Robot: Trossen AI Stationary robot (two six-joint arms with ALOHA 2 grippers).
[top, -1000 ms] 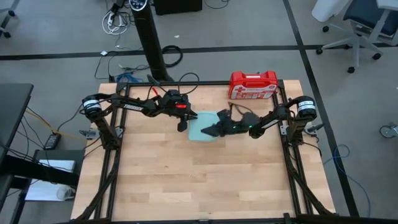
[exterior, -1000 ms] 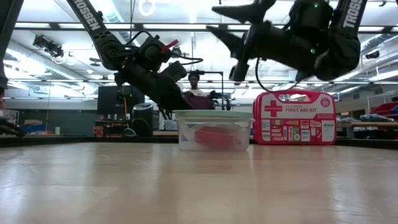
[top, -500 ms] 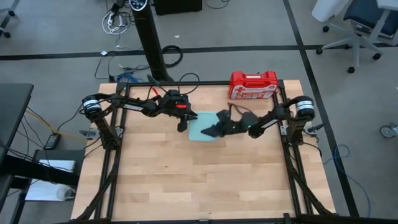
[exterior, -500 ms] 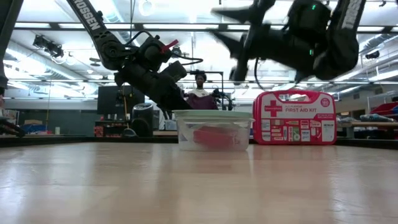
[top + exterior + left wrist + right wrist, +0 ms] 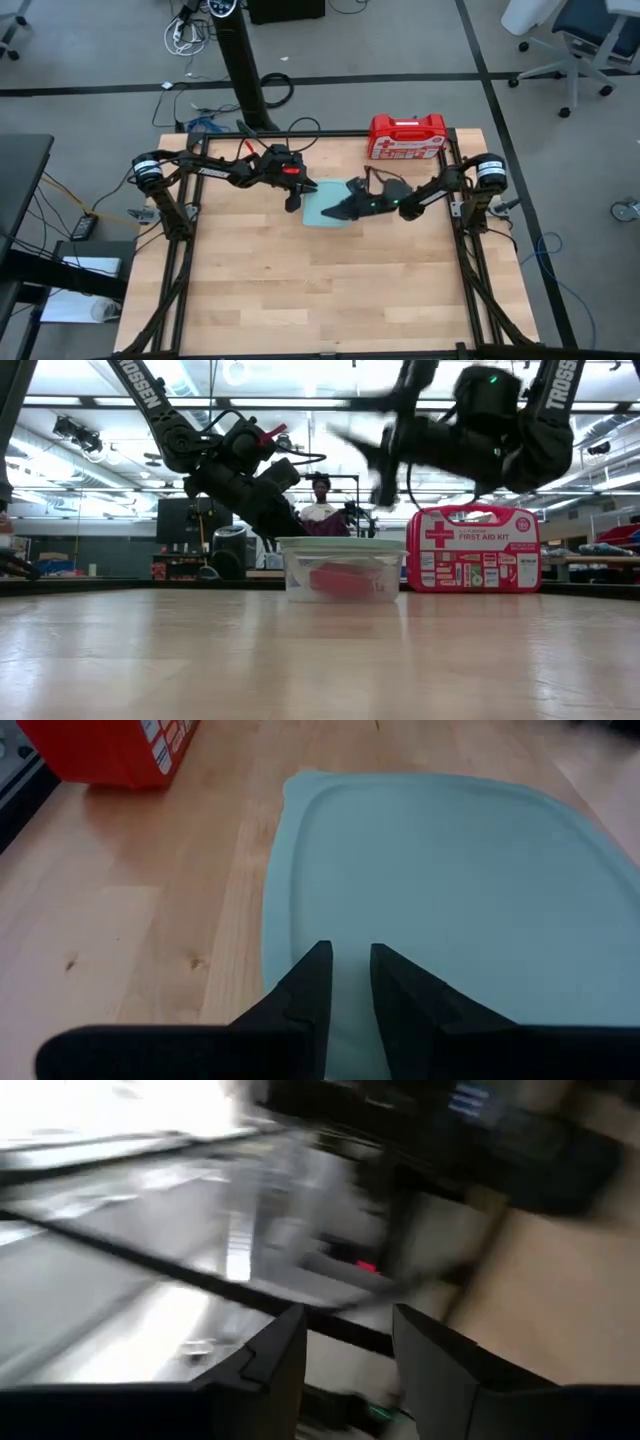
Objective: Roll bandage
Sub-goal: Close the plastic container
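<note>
Both grippers hang over the pale blue container near the upper middle of the high view. Largest on the wooden table (image 5: 300, 290) is the red first-aid case (image 5: 407, 136), standing at the far edge, upper right of centre, well apart from the arms' tips. Next comes the pale blue container (image 5: 322, 211), lid on, just left of centre; in the low view its clear walls (image 5: 341, 575) sit mid-frame. The right gripper (image 5: 338, 210) is above the container's right part, fingers spread apart and holding nothing. The left gripper (image 5: 293, 197) is at the container's left edge, its fingers (image 5: 312, 982) close together with a narrow gap, empty, above the lid. The bandage (image 5: 342, 581) lies inside the container, a red bundle on its floor.
</note>
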